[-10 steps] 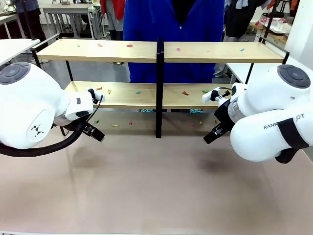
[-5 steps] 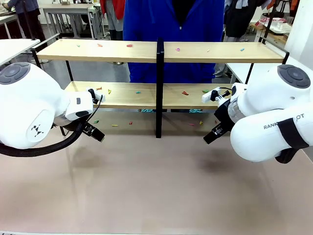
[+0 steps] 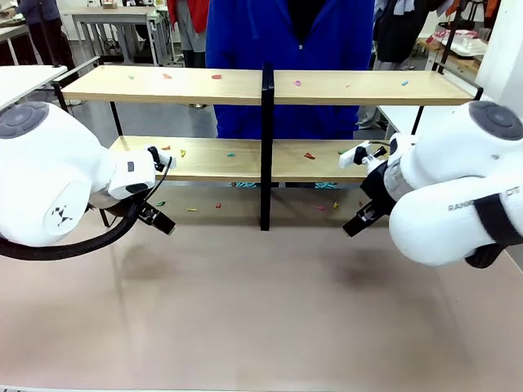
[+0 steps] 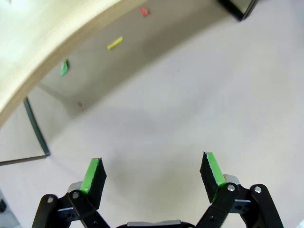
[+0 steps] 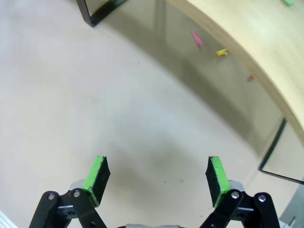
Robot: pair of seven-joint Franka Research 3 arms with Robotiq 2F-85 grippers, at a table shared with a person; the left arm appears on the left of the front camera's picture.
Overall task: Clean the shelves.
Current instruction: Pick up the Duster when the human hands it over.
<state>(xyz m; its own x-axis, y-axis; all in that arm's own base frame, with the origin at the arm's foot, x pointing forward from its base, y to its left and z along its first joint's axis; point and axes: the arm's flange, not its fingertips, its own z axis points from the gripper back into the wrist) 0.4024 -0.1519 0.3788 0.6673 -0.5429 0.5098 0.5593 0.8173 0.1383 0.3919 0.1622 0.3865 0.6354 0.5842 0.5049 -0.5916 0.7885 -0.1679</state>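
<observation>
Two shelves (image 3: 204,86), long axes running left to right, coloured scraps (image 3: 216,77) scattered

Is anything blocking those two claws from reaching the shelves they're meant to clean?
Nothing visible does. The left gripper and right gripper hang open over bare tabletop, just in front of the shelves. The black centre post stands midway between them, to the side of each.

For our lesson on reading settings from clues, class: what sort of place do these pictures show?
Probably a robotics lab or test workshop. A white left arm and right arm stand at one table. The shelves are strewn with small coloured scraps, as if staged. More work tables stand behind.
</observation>
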